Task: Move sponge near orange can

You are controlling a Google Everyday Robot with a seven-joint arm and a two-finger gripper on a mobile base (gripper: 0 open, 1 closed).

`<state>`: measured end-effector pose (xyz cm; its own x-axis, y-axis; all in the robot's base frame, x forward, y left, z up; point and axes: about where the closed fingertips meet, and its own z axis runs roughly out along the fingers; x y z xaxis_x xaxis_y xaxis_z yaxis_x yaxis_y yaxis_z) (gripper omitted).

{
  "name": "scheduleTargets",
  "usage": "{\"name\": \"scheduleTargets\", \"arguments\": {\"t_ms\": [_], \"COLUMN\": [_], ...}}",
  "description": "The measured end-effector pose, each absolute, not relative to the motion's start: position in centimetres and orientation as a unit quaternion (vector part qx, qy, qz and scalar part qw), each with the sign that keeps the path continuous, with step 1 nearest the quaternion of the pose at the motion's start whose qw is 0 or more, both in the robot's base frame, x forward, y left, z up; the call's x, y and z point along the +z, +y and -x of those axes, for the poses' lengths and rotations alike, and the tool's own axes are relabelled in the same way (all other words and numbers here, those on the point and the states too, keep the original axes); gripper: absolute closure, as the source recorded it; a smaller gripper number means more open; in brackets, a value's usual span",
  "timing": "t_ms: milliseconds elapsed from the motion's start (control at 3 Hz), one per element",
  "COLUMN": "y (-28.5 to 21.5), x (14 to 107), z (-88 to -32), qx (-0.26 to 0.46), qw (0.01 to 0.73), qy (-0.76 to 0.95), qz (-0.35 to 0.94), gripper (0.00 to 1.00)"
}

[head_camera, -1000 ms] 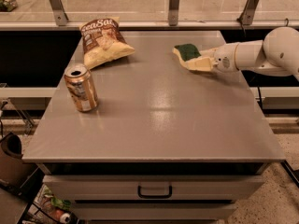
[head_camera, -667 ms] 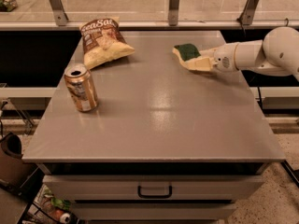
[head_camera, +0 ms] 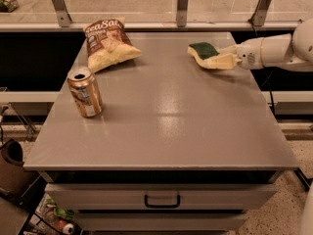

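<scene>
Orange can [head_camera: 85, 92]: upright, near the left edge of the table [head_camera: 166, 131], toward the front. Chip bag [head_camera: 108, 45]: lying at the back left, behind the can and apart from it. Sponge [head_camera: 206, 54]: back right, green side up, tilted, apparently just off the surface; well apart from the can. Gripper [head_camera: 230, 60]: reaching in from the right edge, pinched closed on the sponge's right end. Progress: grasp appears made; carry across to the can and release remain. Room: broad bare tabletop between sponge and can, free path diagonally forward-left; the bag flanks the back of that path, and the left table edge lies close beyond the can.
</scene>
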<state>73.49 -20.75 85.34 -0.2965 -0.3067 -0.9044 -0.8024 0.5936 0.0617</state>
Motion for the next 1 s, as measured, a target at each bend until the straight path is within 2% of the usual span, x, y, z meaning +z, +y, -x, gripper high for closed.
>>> {"name": "scheduleTargets", "arguments": {"t_ms": [333,1000], "y": [-23.6,-26.5], "x": [88.6,94.7], "z": [-72.2,-66.8], "qx": [0.278,0.254], "qw": [0.463,0.454], "qy": [0.749,0.747], "qz": [0.384,0.414], "gripper": [1.0,1.0]}}
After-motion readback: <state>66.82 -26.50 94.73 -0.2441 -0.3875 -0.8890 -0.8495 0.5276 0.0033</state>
